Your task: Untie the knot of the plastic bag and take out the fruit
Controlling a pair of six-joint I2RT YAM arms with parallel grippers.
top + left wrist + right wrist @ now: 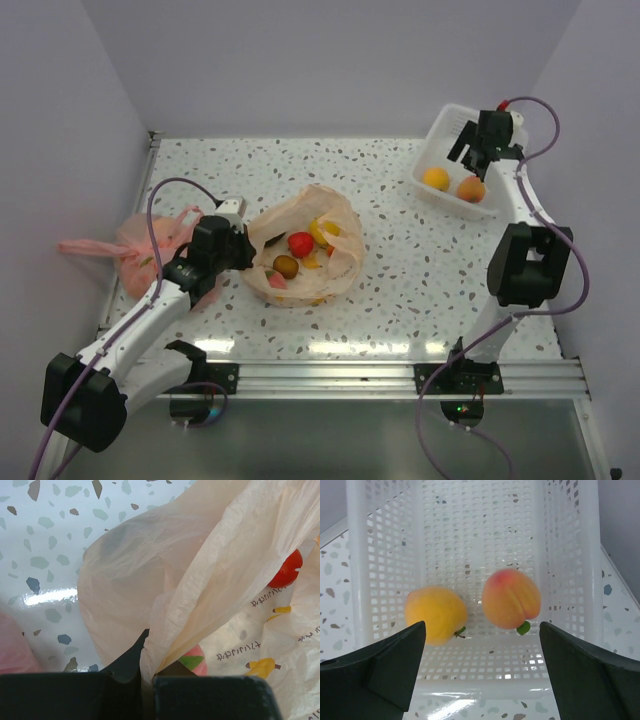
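Observation:
The pale peach-orange plastic bag (335, 212) lies open mid-table; no knot shows. Inside it are a red fruit (300, 243), a brown one (286, 266) and a yellow one (322, 230). My left gripper (243, 246) is shut on the bag's left rim. In the left wrist view the bag film (200, 570) runs between the jaws of the gripper (148, 680), with the red fruit (286, 570) and a pink-green fruit (192, 661) behind. My right gripper (478, 152) hangs open and empty over the white basket (445, 125).
The basket (480, 530) holds a yellow fruit (436, 614) and a peach (511, 599), both below the right gripper (482, 630). A tied salmon-pink bag (140, 245) sits at the table's left edge, beside the left arm. Walls enclose the table on three sides.

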